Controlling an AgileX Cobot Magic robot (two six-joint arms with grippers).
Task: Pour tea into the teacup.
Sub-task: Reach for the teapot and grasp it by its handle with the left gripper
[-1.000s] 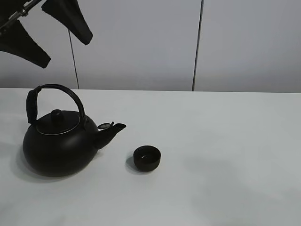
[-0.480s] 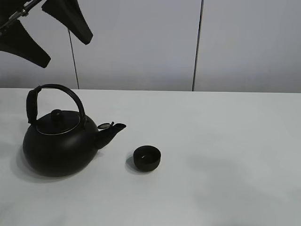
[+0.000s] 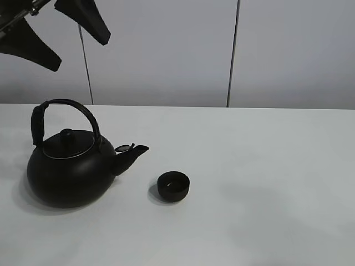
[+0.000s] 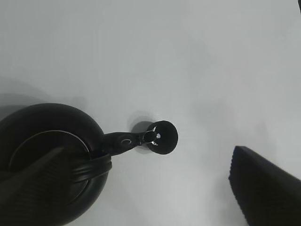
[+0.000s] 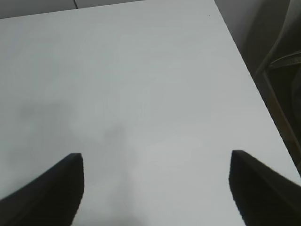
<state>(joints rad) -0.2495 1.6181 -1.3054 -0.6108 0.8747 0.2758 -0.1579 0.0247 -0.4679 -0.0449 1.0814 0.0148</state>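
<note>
The black kettle [image 3: 69, 169] with its arched handle [image 3: 66, 105] stands on the left of the white table, spout [image 3: 132, 155] pointing right. The small matte-black teacup [image 3: 173, 185] stands just right of the spout, apart from it. My left gripper [image 3: 79, 54] is open and empty, high above the kettle. In the left wrist view the kettle [image 4: 44, 162] and the teacup [image 4: 162, 137] lie far below the open left gripper [image 4: 148, 150]. My right gripper [image 5: 155, 154] is open and empty over bare table; it is outside the exterior view.
The white table [image 3: 266, 166] stretches right of the teacup. Its right edge [image 5: 244, 61] shows in the right wrist view, with a dark chair-like frame [image 5: 282, 66] beyond it. A grey panelled wall [image 3: 166, 50] stands behind.
My left gripper has risen slightly above the kettle. The kettle and the teacup have not moved.
</note>
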